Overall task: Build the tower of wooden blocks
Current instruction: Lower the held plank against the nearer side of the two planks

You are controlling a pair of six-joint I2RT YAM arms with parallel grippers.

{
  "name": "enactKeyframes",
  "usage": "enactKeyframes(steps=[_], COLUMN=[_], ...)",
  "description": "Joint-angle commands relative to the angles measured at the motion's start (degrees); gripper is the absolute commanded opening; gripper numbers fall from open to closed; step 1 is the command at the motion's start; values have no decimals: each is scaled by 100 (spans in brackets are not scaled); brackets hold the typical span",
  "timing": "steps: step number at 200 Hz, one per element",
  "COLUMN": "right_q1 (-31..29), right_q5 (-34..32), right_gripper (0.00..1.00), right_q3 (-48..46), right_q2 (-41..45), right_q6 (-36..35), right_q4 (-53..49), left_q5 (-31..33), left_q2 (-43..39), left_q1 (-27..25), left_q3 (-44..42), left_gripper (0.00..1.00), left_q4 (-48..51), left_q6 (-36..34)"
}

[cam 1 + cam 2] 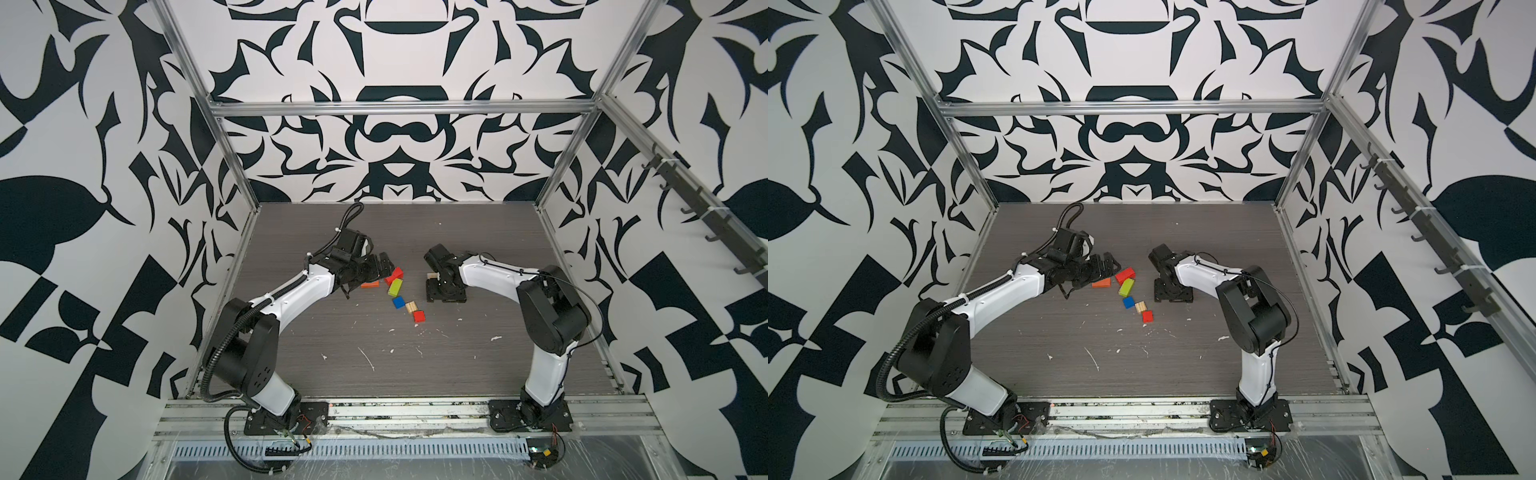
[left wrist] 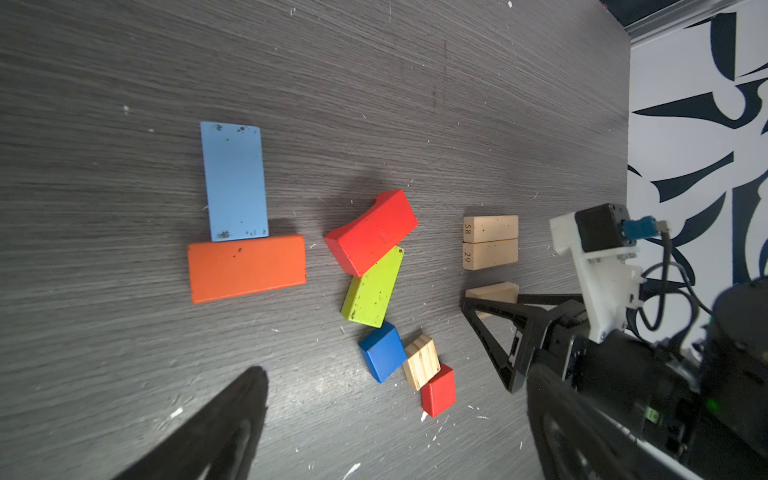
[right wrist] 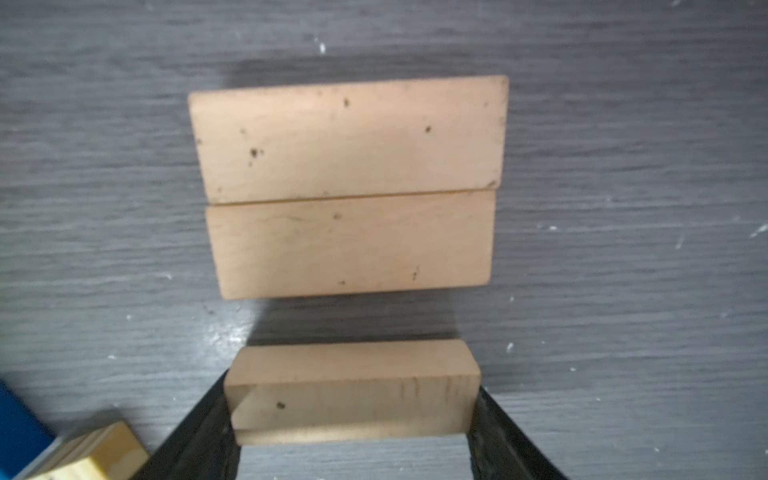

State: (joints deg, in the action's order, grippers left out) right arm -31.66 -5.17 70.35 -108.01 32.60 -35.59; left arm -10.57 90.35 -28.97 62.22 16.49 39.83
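Plank [image 3: 351, 390], tan, within right gripper [image 3: 351, 419]

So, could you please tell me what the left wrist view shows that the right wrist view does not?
Only the left wrist: pale blue plank, orange plank, red block, green block, red cube. Both: the fingers of the right gripper clamping the held tan plank's ends, that plank, the two touching tan planks, blue cube, striped cube.

Two planks [image 3: 349, 166] are lying side by side, touching, on the surface [image 3: 623, 166]. A third plank [image 3: 353, 399] is sitting between the fingers [image 3: 203, 424] of the right gripper [image 3: 351, 386], just beside them. Three cubes [image 1: 411, 306] are lying left of them.
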Motion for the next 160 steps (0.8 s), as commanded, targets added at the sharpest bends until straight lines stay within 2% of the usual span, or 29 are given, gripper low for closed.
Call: enactKeyframes(steps=[1, 160], right_q1=[42, 100], right_q5=[17, -213], right_gripper=[68, 70], right_q3=[175, 462], right_q2=[-119, -398], right_q6=[-117, -368], right_q4=[-13, -204], left_q5=[-20, 37], left_q2=[-182, -218], left_q1=[23, 19], left_q3=[-72, -148], left_gripper=[99, 99], left_q4=[3, -32], left_q6=[44, 68])
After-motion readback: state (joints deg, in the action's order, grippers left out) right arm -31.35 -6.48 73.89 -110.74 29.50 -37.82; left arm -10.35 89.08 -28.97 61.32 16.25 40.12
